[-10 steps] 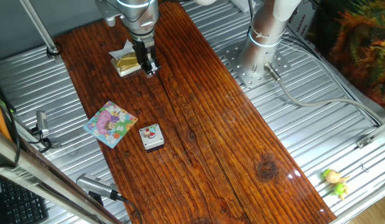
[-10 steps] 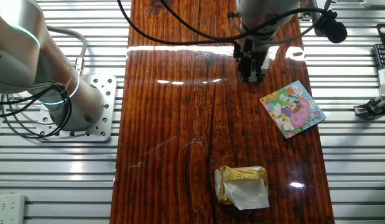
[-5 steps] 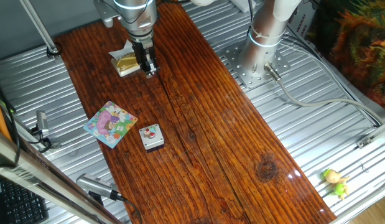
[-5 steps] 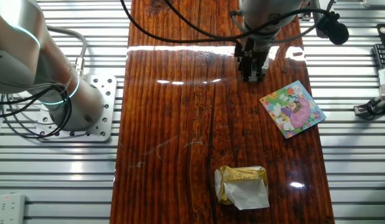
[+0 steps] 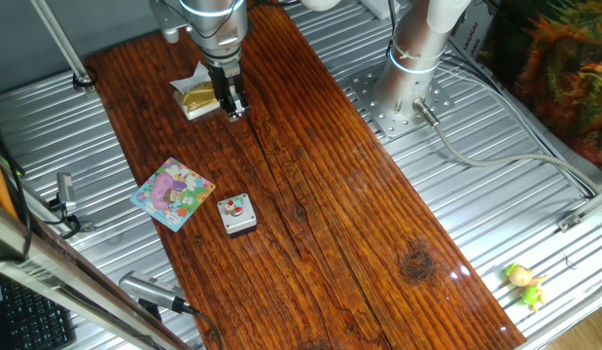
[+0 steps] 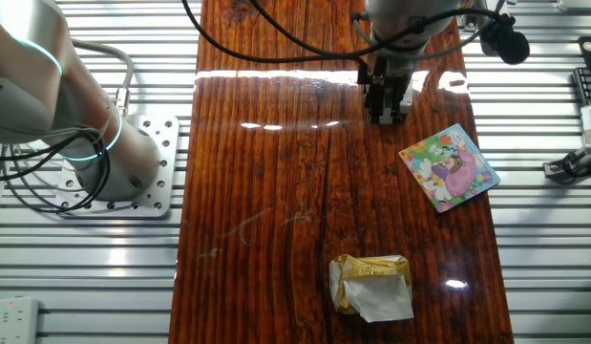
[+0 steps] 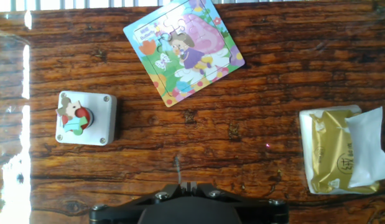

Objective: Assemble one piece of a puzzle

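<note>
wood-grain tabletop [image 5: 359, 194] running long between ribbed metal sides, carrying everything. flexiv arm [image 6: 56, 105] bolted off the plank at one side, reaching across so the hand looks straight down on the work. gripper [image 5: 233, 111] hanging above bare wood beside the gold packet, pointed down, nothing between the fingers; pressed together.

in the hand view: puzzle [image 7: 183, 48] lying flat at 12 o'clock, turned a little askew, picture up, ready to take a part; open slot too small to make out. gold packet [image 7: 341, 152] with white tissue at 3 o'clock, well apart from the rest, likely mere clutter. small grey box [image 7: 100, 127] at 9 o'clock, near the board's lower left corner but not touching.

piece [image 7: 73, 116] resting on top of that box, over the red button, probably raised there to give the fingers an edge to pinch. pick-up not yet begun by the look of it; next call, likely a move toward 9 o'clock and a descent.
</note>
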Robot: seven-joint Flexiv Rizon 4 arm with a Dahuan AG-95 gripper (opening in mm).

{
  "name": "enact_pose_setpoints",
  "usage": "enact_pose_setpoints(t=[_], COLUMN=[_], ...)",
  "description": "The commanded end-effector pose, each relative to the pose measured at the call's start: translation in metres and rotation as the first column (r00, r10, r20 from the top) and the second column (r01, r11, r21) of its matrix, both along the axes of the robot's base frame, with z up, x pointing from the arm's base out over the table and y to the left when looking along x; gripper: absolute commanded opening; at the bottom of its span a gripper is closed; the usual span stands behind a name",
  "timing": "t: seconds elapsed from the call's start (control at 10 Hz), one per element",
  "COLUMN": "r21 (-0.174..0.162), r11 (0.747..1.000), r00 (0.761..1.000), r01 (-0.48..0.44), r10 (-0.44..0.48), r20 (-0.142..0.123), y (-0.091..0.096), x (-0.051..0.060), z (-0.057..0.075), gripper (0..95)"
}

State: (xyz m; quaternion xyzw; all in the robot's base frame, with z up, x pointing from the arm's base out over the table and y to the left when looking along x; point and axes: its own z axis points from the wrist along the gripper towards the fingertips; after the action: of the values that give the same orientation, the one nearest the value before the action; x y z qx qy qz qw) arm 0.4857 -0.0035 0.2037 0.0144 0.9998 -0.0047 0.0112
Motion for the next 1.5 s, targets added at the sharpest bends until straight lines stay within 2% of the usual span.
enact_pose_setpoints(t=[0.1, 1.3, 1.5], r21=[0.004, 0.0, 0.007], r11=[1.0, 1.0, 1.0], r00=[1.0, 1.0, 1.0], r01=[0.011, 0.001, -0.014], r10=[-0.011, -0.001, 0.014], r20=[-0.002, 0.004, 0.003], y=[-0.0001, 0.0, 0.0], x=[0.0002, 0.0, 0.0001], z=[0.0, 0.0003, 0.0003], gripper=[0.0, 0.0, 0.0])
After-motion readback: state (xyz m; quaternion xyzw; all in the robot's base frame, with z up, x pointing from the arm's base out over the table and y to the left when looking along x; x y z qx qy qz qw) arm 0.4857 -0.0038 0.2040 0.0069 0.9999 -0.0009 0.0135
